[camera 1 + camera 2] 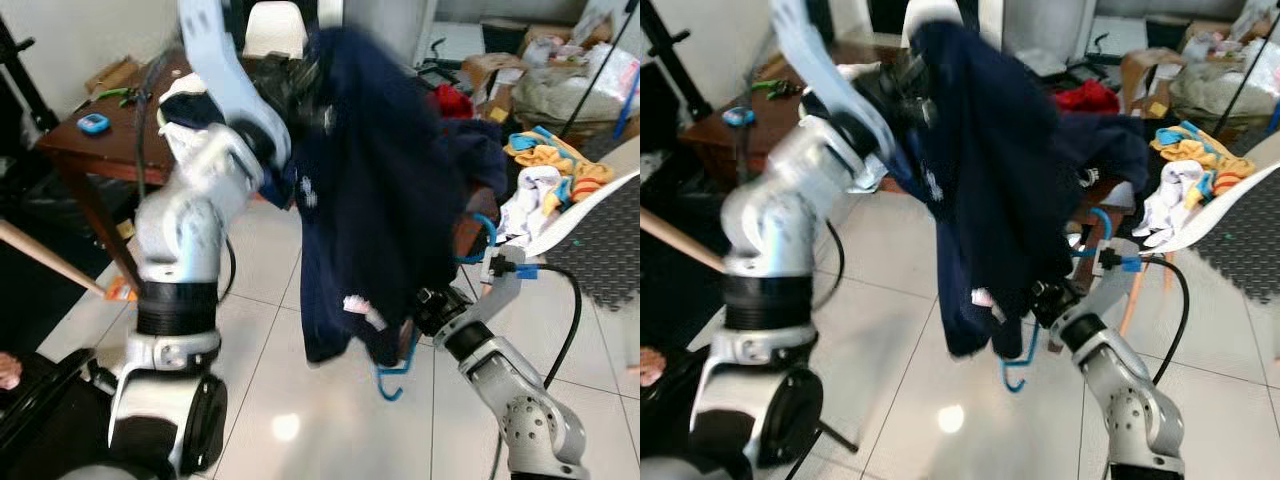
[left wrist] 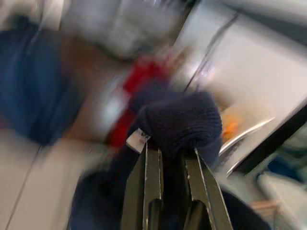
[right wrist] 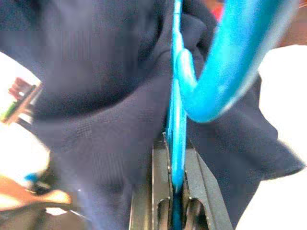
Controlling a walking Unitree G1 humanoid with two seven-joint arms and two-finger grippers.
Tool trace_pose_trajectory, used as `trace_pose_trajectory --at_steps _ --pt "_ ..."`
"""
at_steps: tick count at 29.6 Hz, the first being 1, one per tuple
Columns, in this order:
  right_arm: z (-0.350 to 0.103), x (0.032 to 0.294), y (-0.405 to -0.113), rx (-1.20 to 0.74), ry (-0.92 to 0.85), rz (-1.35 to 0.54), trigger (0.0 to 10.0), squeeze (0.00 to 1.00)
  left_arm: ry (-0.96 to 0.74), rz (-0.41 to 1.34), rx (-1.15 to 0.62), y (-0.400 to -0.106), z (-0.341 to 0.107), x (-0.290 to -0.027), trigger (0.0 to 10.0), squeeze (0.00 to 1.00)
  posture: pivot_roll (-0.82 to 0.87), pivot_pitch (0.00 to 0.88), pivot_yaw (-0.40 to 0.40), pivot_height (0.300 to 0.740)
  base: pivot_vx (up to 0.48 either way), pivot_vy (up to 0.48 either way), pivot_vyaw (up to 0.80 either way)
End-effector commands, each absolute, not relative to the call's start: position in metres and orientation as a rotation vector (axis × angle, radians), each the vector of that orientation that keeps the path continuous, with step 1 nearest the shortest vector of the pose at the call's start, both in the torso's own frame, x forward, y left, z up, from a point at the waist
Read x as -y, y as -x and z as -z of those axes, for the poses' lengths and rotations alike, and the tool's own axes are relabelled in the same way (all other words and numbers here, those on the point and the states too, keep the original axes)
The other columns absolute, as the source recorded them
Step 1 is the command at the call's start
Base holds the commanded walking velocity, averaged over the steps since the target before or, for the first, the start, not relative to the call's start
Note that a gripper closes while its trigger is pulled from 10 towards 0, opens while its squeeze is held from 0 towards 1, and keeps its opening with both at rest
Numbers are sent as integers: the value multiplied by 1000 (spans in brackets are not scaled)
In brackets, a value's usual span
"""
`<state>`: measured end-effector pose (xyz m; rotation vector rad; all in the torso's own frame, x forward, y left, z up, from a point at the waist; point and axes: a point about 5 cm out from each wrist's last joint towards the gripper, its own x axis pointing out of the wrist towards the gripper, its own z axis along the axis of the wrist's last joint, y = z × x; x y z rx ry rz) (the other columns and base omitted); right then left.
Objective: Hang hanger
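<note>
Garment (image 1: 370,190) hangs between table (image 1: 90,150), left, and chair (image 1: 590,205), right.

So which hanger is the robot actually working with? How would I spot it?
Find the big dark navy garment hanging in mid-air between the two silver arms, its top pinched by the left gripper. Under its bottom edge a bright blue plastic hanger pokes out, its hook curling toward the floor, clamped in the right gripper. The blue curve behind is part of the same hanger.

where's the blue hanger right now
The blue hanger is clamped in the right gripper, low on the robot's right, its hook hanging below the dark navy garment over the tiled floor.
</note>
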<state>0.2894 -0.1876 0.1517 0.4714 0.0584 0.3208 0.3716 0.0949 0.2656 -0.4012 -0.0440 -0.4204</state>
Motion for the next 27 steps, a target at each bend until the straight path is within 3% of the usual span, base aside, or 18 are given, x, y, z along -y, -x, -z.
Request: trace_pose_trajectory --at_steps 1,3,5,11,12,13,17,20,24,27 --pt "-150 198 -289 -66 -384 -265 10000 0 411 337 -152 -371 -219 -105 10000 0 14 112 5 740 0 0 0" --pt "-155 222 -283 -42 -333 -216 10000 0 450 422 -223 -350 -201 -91 10000 0 18 116 -6 740 0 0 0" --pt "-169 236 -276 28 -391 -256 10000 0 491 547 -158 -333 -215 -69 10000 0 15 115 -3 740 0 0 0" --pt "-173 240 -273 9 -322 -293 10000 0 496 583 -113 -330 -223 -59 10000 0 13 115 -1 740 0 0 0" --pt "-169 246 -273 -63 -207 -281 10000 0 498 593 -66 -329 -232 -54 10000 0 3 110 4 740 0 0 0" --pt "-163 255 -272 -153 -64 -223 10000 0 515 515 -2 -339 -242 -63 10000 0 -5 108 8 740 0 0 0" --pt "-160 268 -272 -234 68 -122 10000 0 546 338 51 -356 -248 -89 10000 0 -9 107 8 740 0 0 0" --pt "-159 265 -273 -249 87 -75 10000 0 543 -23 -156 -367 -200 -147 10000 0 -8 104 10 740 0 0 0" --pt "-158 262 -274 -249 82 -80 10000 0 499 -55 -182 -364 -191 -155 10000 0 -9 106 9 740 0 0 0" --pt "-153 248 -274 -277 52 -143 10000 0 454 -51 -176 -352 -185 -159 10000 0 1 114 2 740 0 0 -800"
